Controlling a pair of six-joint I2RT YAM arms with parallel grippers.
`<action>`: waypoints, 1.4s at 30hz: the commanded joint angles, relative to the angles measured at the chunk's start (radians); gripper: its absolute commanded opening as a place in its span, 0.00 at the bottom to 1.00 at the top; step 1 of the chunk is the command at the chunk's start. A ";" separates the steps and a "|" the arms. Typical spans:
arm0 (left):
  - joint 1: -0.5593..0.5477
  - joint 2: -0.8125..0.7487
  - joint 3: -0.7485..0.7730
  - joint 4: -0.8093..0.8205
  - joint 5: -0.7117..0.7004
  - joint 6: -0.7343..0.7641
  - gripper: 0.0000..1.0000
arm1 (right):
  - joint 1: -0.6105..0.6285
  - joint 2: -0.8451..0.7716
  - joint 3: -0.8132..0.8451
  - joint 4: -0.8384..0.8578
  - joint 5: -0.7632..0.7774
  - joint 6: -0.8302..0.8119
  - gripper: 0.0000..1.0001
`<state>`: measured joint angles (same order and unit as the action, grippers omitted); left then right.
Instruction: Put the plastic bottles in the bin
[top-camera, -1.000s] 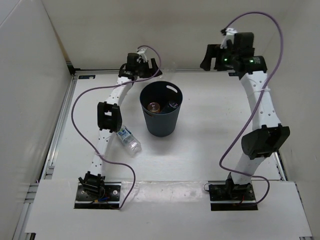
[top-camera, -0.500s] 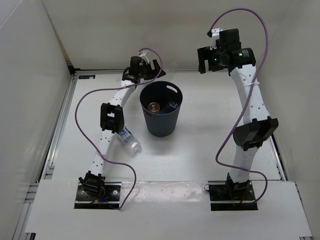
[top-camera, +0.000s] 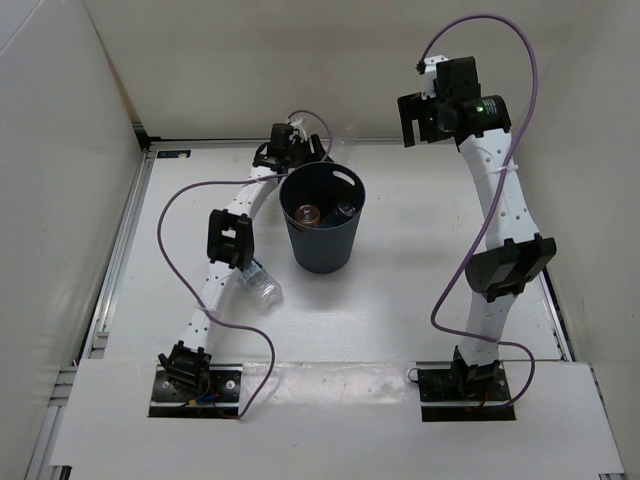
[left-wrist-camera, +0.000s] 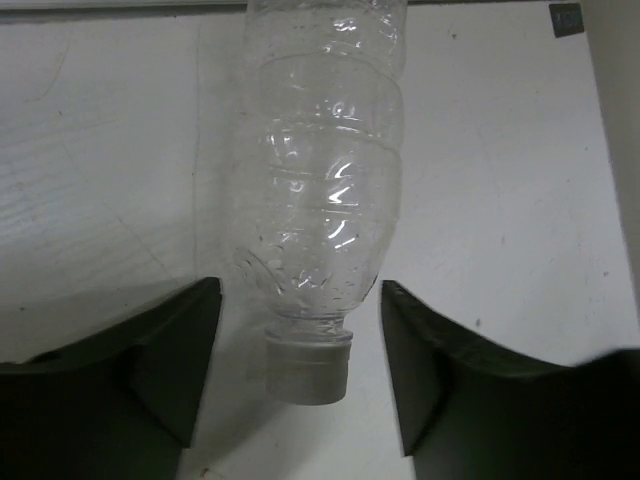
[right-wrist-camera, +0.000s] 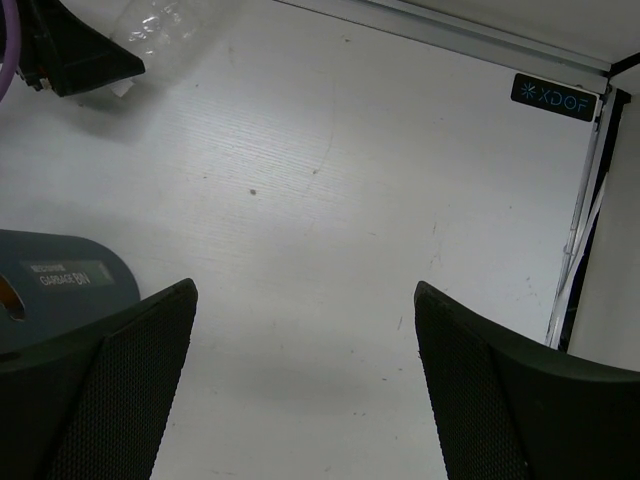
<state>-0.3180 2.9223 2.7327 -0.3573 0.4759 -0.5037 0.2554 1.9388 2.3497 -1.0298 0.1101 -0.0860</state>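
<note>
Left wrist view shows the left fingers (left-wrist-camera: 160, 360) spread wide astride the plain clear bottle (left-wrist-camera: 325, 200), which lies untouched on the counter (left-wrist-camera: 500, 150) around the bin's (top-camera: 322, 250) twelve o'clock. The grasp seems pending: close, lift, carry over the rim. The right fingers (right-wrist-camera: 120, 380) hang wide and empty.

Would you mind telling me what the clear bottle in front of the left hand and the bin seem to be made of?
Bottle: thin clear plastic, glossy, ribbed and dented, with bright glints and an opaque pale cap. Bin: probably moulded plastic, dark blue-grey, smooth and fairly matt, with a thin even wall and a handle slot near its rim.
</note>
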 joint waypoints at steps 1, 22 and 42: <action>-0.006 -0.034 0.047 -0.037 0.006 -0.015 0.69 | 0.002 -0.047 0.008 0.031 0.036 -0.006 0.90; 0.062 -0.472 -0.457 -0.180 0.030 0.157 0.00 | -0.125 -0.146 -0.205 0.134 -0.190 0.103 0.90; 0.115 -1.138 -1.013 -0.230 -0.265 0.280 0.00 | -0.320 -0.097 -0.382 0.388 -0.726 0.304 0.90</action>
<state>-0.2111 1.9320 1.7424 -0.5629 0.3012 -0.2665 -0.0463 1.8381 1.9778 -0.7410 -0.5003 0.1673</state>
